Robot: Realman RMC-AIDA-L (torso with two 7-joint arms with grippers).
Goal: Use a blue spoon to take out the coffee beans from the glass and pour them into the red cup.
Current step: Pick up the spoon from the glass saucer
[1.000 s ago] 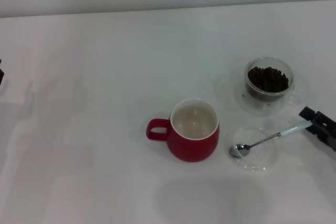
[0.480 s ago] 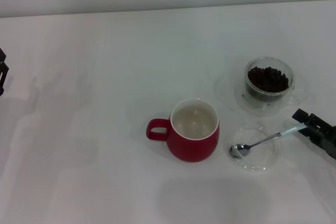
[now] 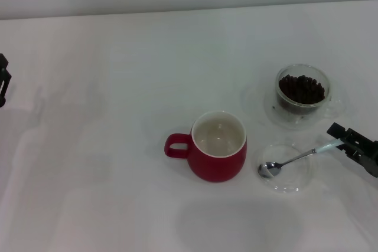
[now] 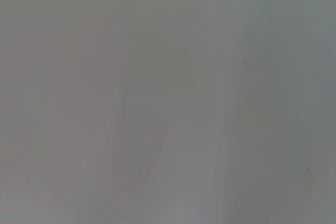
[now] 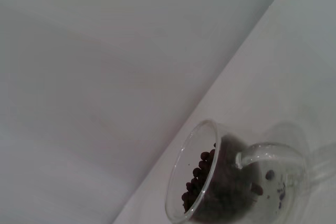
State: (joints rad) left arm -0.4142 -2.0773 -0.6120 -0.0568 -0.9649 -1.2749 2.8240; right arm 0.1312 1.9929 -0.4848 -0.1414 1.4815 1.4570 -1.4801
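The red cup (image 3: 218, 153) stands at the table's middle, white inside, handle to the left. Right of it and farther back is the glass (image 3: 302, 94), holding coffee beans (image 3: 301, 88). The blue spoon (image 3: 295, 158) lies with its metal bowl in a flat clear dish (image 3: 287, 178), its pale handle slanting up to the right. My right gripper (image 3: 341, 143) is low at the handle's tip, open, with the tip between its fingers. The right wrist view shows the glass (image 5: 231, 182) and coffee beans (image 5: 201, 178) close by. My left gripper (image 3: 3, 79) sits at the far left edge.
The white table's back edge (image 3: 189, 9) meets a pale wall. The left wrist view holds only blank surface. Bare tabletop spreads between the left gripper and the red cup and in front of the cup.
My right gripper has slid a little left, closing in over the end of the spoon handle. The left gripper has edged slightly farther into view. The spoon, cup and glass have stayed put.
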